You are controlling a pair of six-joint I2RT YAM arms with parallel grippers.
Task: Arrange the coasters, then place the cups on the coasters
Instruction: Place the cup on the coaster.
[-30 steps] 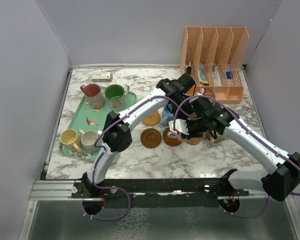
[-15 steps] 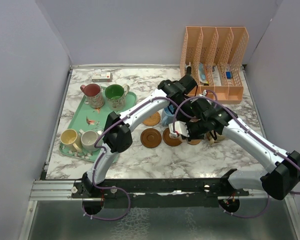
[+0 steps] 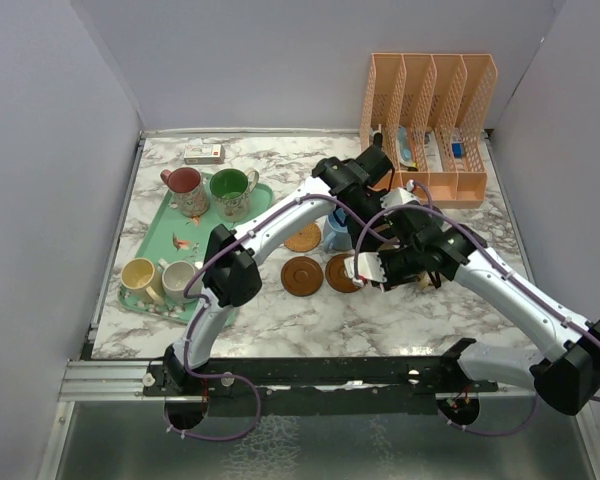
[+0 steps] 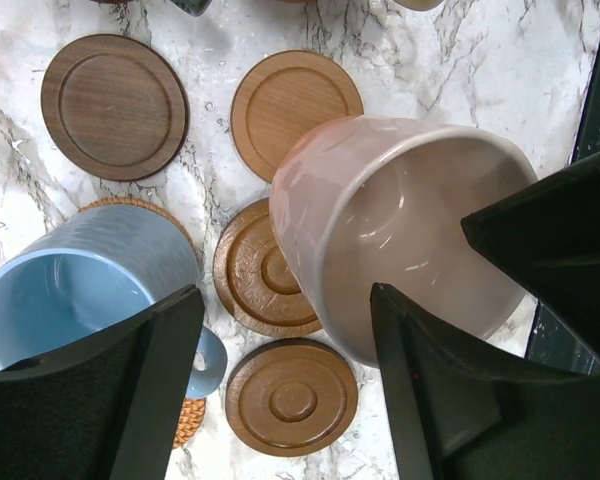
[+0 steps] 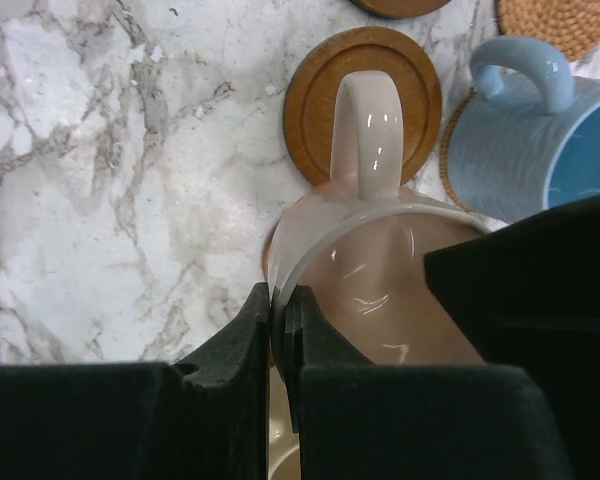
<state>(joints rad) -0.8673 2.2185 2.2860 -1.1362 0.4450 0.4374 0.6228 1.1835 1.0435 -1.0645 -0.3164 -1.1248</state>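
- R gripper [image 5: 283,308]: clamped hard on the rim of the pink cup [image 5: 380,290], one finger inside the wall and one outside. In the wrist cam the grip is at abt 7 o'clock on the rim and the handle [image 5: 370,140] sticks out at 12.
- That handle hangs over a round wooden coaster [image 5: 315,100]. Can't tell if the cup touches anything below.
- Blue cup [image 5: 520,140] sits at 2 o'clock from the pink one, near but apart.
- L gripper [image 4: 283,300]: fingers spread wide, holding nothing. Blue cup is at 9 o'clock, partly behind one finger w/ its handle poking into the gap, and it's parked on a woven coaster [image 4: 130,205]. Pink cup is at 3 o'clock, beside the other finger.
- In the gap, on the marble: two ringed coasters [image 4: 255,270] [image 4: 292,397]. Two plainer discs [image 4: 115,105] [image 4: 295,105] lie at 11 and 12.
- Overhead: the green tray [image 3: 165,235] at 9 o'clock, well apart from both grippers, has four more cups on it: red cup [image 3: 185,188], green cup [image 3: 230,190], yellow cup [image 3: 140,278], pale cup [image 3: 180,282].
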